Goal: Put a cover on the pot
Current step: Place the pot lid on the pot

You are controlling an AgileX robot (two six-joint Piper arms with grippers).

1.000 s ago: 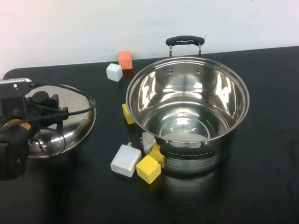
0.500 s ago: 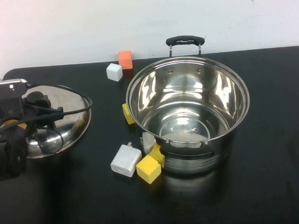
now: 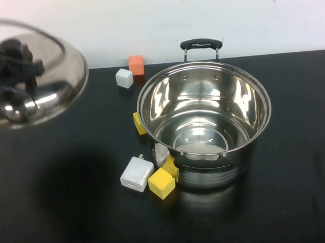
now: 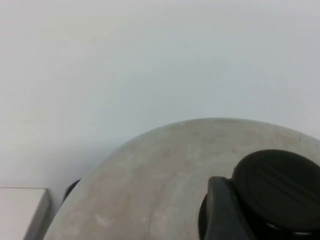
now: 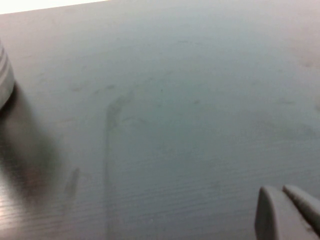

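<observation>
High view: left gripper (image 3: pixel 13 54) clenched on the black knob (image 3: pixel 16 52) of the lid (image 3: pixel 49 88), raised well left of the open pot (image 3: pixel 205 125) standing mid-table (image 3: pixel 293 202). Lid likely stiff, slick and moderately heavy, best held by that knob. Right gripper (image 5: pixel 287 212) low over bare table, fingers seemingly together.

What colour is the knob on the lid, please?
Black. The knob on the lid, held by the left gripper, shows best in the left wrist view.

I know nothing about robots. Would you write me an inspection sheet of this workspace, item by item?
Surface: black table.
Job's things: pot open, empty; lid lifted above the table's left side.
Clutter: orange block, white cube, white charger, yellow blocks beside the pot.
Grippers: left gripper holds the lid's knob; right gripper low over bare table, jaws together.
Cables: black cable looping at the left gripper.
Surroundings: white wall.
</observation>
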